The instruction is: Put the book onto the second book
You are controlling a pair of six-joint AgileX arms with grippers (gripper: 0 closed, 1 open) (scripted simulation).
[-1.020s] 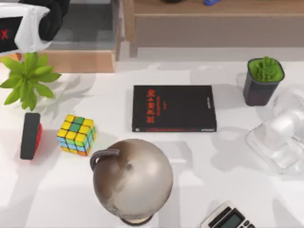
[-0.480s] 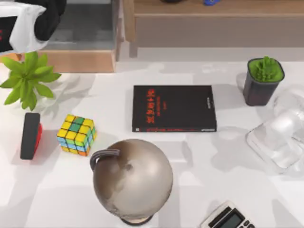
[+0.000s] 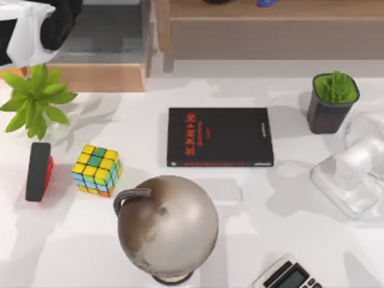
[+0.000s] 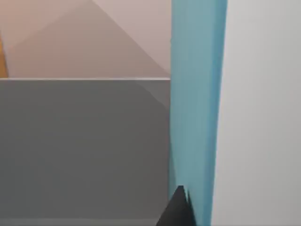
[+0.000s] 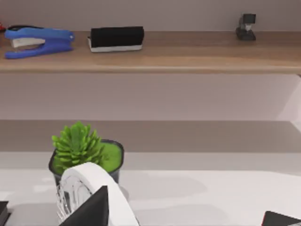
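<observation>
Okay, the left arm [image 3: 33,27] has slid further toward the top view's upper left corner over the last second, off past the table's far left edge. The left wrist view has the plain light teal-blue book [image 4: 195,94] edge-on, right against the left gripper [image 4: 186,212]. I judge the jaws clamped on it. The book still stands in the shelf, well apart from the large flat black book with red title lettering [image 3: 219,137], which lies untouched mid-table. The placing step is not begun; the carry must swing right toward that cover. The right arm [image 3: 357,171] sits parked at the table's right edge, the right gripper [image 5: 186,217] spread wide with nothing in it.
</observation>
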